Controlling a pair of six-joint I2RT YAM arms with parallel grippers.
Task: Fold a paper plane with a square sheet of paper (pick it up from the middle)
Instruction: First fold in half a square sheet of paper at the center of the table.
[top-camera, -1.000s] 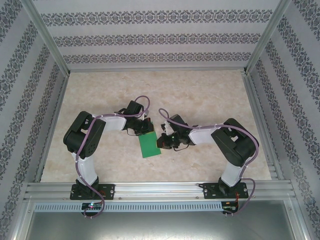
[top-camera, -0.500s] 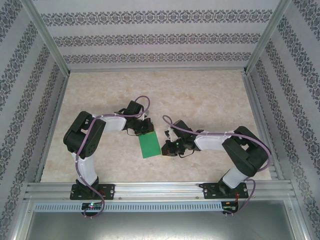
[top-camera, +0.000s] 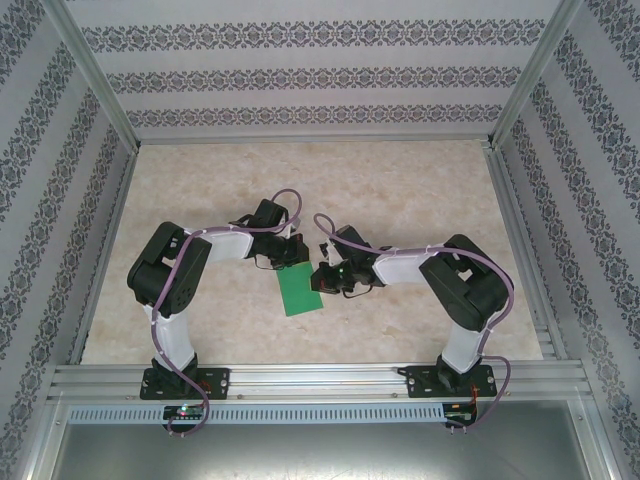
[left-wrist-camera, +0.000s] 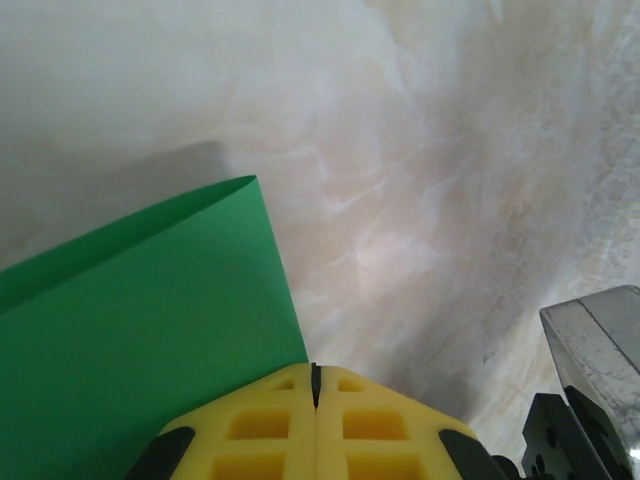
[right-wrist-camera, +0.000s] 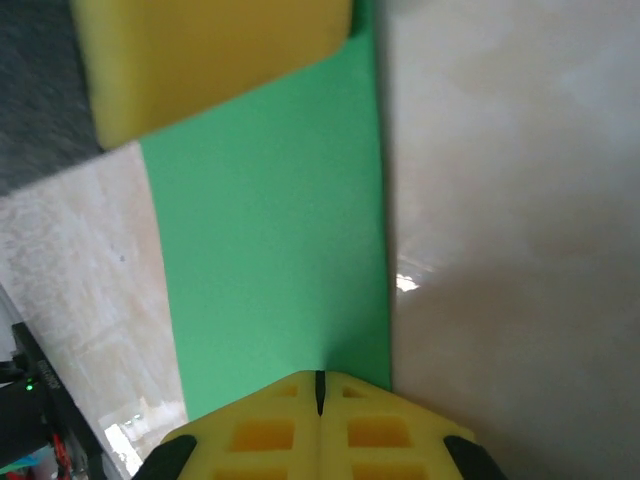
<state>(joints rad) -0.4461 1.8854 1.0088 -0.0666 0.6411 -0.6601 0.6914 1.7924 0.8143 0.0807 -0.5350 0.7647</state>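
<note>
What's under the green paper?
The pale marbled table shows all around the green paper. Directly beneath is hidden by the sheet; the left gripper covers its far end.

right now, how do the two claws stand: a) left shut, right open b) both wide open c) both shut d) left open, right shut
c: seen from their own wrist cameras, the left claw and the right claw each close to a thin dark seam with no gap, at the edge of the green paper.
</note>
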